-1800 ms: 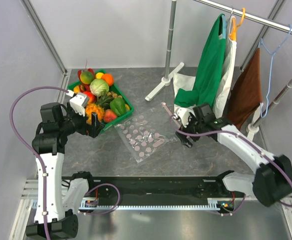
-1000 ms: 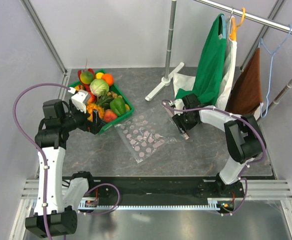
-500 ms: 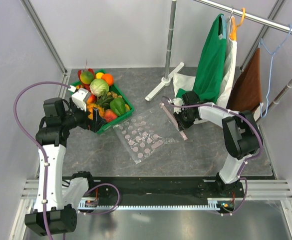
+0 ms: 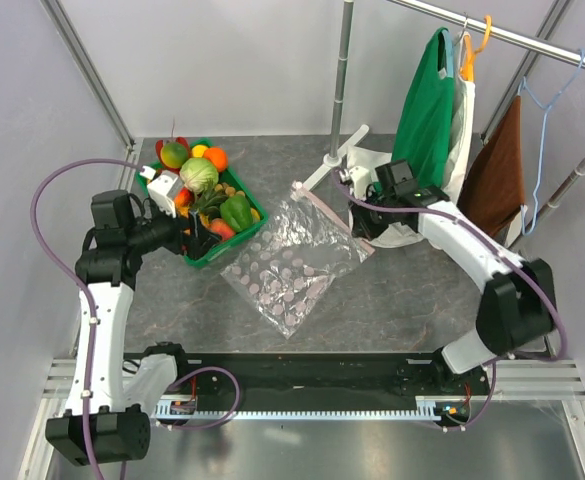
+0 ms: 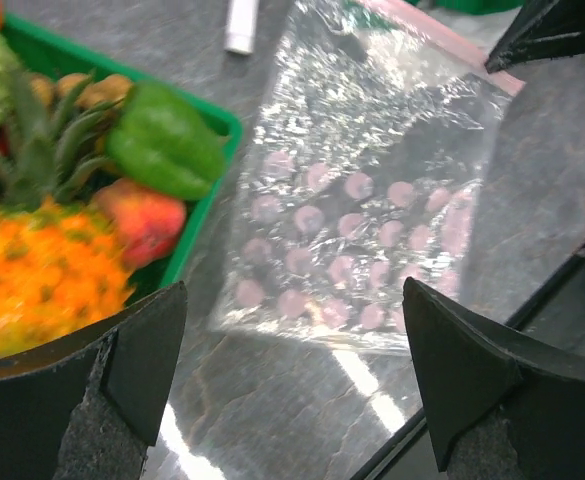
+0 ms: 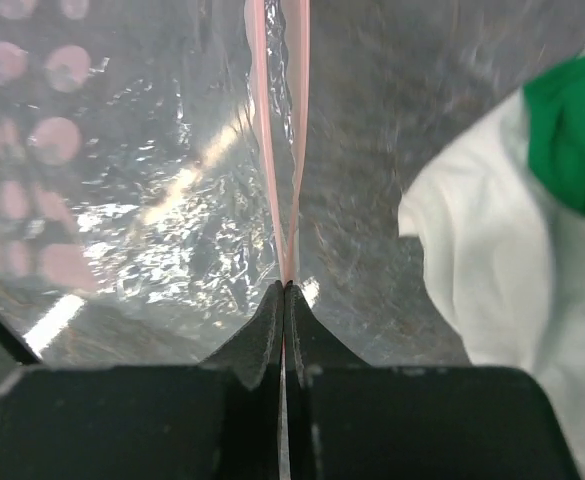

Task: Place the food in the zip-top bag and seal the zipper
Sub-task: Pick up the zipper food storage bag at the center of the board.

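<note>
The zip-top bag (image 4: 282, 275) lies on the table, clear with pink dots, and its far edge is lifted. My right gripper (image 4: 357, 225) is shut on the zipper (image 4: 317, 205) at its right end. The right wrist view shows the two pink zipper (image 6: 272, 150) strips meeting between the closed right gripper (image 6: 285, 288) tips. The food sits in the green tray (image 4: 240, 243): a green pepper (image 4: 236, 211), a cabbage (image 4: 199, 175), an orange (image 4: 216, 158). My left gripper (image 4: 200, 235) hangs open at the tray's near corner. In the left wrist view, the left gripper (image 5: 292, 330) holds nothing, with the pepper (image 5: 162, 140) and peach (image 5: 142, 215) ahead.
A garment rack's base (image 4: 317, 172) and pole (image 4: 344, 70) stand behind the bag. Green (image 4: 422, 120), white and brown (image 4: 497, 175) garments hang at the right, close to my right arm. White cloth (image 6: 472, 260) lies just right of the zipper.
My right gripper has closed on the zipper and pulled that edge up and toward the far side, dragging the bag with it. My left gripper has shifted slightly along the tray, still open.
</note>
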Robot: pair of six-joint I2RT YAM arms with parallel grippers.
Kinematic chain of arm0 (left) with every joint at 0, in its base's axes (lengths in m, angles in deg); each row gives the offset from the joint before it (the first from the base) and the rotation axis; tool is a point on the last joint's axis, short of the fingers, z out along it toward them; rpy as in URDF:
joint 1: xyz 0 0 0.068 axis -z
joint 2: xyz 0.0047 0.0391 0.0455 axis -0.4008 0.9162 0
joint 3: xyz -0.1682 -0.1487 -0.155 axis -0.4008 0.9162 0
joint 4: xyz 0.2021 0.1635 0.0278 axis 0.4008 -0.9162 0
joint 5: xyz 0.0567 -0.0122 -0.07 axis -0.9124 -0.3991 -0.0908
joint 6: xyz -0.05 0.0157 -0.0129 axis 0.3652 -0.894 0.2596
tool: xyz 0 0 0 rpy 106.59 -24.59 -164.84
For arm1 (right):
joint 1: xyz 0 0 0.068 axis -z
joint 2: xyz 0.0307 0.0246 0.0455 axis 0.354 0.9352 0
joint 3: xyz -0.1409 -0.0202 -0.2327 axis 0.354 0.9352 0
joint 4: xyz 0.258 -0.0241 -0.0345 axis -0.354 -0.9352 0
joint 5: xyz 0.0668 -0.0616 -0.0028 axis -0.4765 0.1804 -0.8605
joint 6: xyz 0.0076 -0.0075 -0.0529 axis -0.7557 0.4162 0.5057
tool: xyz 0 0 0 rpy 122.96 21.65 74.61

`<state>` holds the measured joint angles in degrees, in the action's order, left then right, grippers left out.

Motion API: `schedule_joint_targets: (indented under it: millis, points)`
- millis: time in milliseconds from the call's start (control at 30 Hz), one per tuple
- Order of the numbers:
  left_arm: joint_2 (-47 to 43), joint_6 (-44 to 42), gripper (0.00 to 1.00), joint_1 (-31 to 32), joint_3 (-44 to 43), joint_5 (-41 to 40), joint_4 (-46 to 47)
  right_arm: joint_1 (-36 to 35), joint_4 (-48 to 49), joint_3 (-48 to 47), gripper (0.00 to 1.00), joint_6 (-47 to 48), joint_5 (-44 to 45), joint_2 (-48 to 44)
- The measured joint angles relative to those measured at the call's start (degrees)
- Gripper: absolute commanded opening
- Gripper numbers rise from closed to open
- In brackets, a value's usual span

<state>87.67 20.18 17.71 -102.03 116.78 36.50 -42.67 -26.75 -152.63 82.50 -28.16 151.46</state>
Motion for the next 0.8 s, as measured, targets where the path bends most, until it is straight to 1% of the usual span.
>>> schedule_joint_targets:
  millis: [67, 100, 167, 200, 267, 433, 533, 600, 633, 667, 800]
  points:
    - [0.7, 2.2, 0.93, 1.9, 0.0, 1.0, 1.7, -0.5, -0.3, -1.4, 0.0, 0.3, -1.3, -4.2]
    - [1.2, 3.3, 0.91, 3.1, 0.0, 1.7, 2.7, -0.9, -0.5, -2.1, 0.0, 0.6, -1.7, -5.9]
    - [2.5, 7.0, 0.89, 6.8, -0.3, 1.7, 4.6, -1.5, -0.7, -3.2, 0.0, 0.9, -2.0, -8.6]
    - [3.3, 9.0, 0.84, 8.9, -0.6, 1.5, 5.6, -1.8, -0.9, -3.7, 0.0, 0.9, -2.0, -9.7]
    - [4.8, 13.9, 0.84, 13.3, -1.4, 0.1, 7.6, -2.3, -0.9, -4.6, 0.0, 0.3, -1.8, -11.2]
    - [9.3, 30.2, 0.84, 23.7, -4.7, -5.1, 15.6, -2.8, -0.8, -7.3, 0.0, -4.2, -0.9, -13.2]
    - [14.4, 38.5, 0.84, 30.9, -9.2, -8.9, 19.7, -3.4, -0.3, -8.7, 0.0, -7.2, -0.2, -13.6]
    - [17.8, 42.5, 0.84, 34.1, -11.5, -10.6, 21.8, -4.3, 0.0, -8.8, 0.0, -8.9, 0.4, -14.3]
    - [20.4, 46.1, 0.84, 35.9, -12.9, -12.5, 23.1, -5.2, 0.0, -8.8, 0.0, -9.5, 0.8, -14.7]
    - [21.0, 46.9, 0.84, 36.6, -13.1, -12.8, 23.5, -6.0, 0.1, -8.8, 0.0, -9.9, 1.1, -14.9]
    - [25.7, 55.2, 0.85, 37.7, -14.7, -15.8, 24.1, -11.3, 0.7, -8.8, 0.0, -11.3, 3.6, -15.9]
